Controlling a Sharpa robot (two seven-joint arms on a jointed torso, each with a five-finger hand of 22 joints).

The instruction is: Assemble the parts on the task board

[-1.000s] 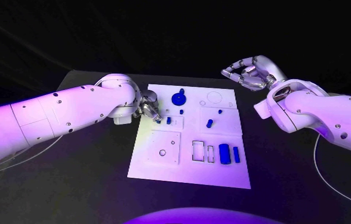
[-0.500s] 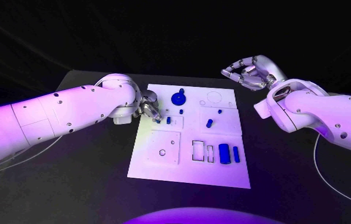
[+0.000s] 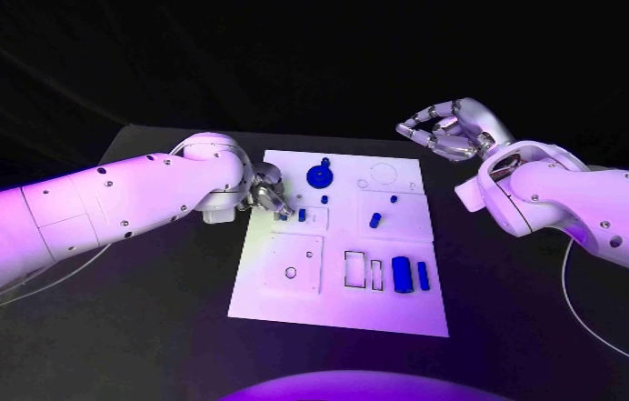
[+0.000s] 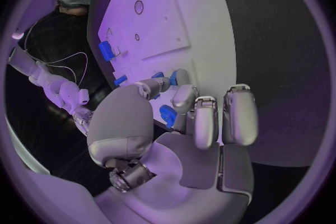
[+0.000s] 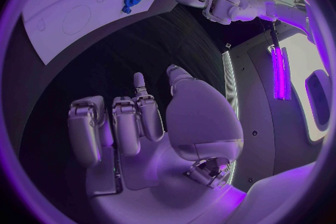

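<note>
Your left hand (image 3: 269, 194) sits at the left edge of the task board (image 3: 295, 305), fingers curled around a small blue part (image 4: 167, 116); the left wrist view shows that piece caught between thumb and fingers, just above the board's surface. A second small blue peg (image 3: 302, 215) stands right beside those fingertips. Whether the held part is already seated in its socket is hard to judge from here, since the fingers cover the contact.

Your right hand (image 3: 445, 130) hangs above the table past the board's far right corner, well apart from everything, fingers curled in with nothing between them.

As for progress, you appear to be partway. The blue gear (image 3: 320, 178) lies near the board's far edge, a few small blue pegs stand in the middle rows, and two blue blocks (image 3: 410, 275) sit on the board near the right side. Still open: the dark rectangular slots (image 3: 355, 270) beside those blocks, the round outline (image 3: 384, 175) by the far right corner, and the holes in the square panel (image 3: 294, 265) on the near left. So several seats look unfilled, and the piece in your left hand needs placing first.
</note>
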